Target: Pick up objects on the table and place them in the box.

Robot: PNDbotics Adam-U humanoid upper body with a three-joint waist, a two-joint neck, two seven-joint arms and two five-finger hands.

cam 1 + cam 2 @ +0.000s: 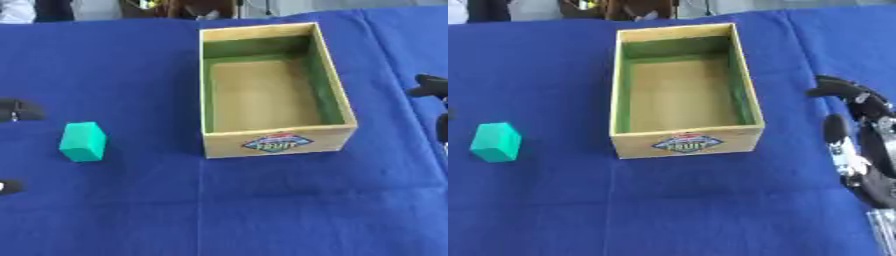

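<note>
A wooden box [278, 135] with green-painted inner walls and a coloured label on its near side is being shown standing open and empty toward the far middle of the desk [262, 210], which is being covered by a blue cloth. A teal block [83, 142] is being seen lying on the cloth near the desk's left edge, well apart from the box and outside it. The right hand [859, 135] is being held by the desk's right edge, beside the box but not touching it, its fingers [837, 90] relaxed and spread with nothing in them. Of the left hand [17, 109], only dark parts are being caught at the left edge; it is being held wide open.
</note>
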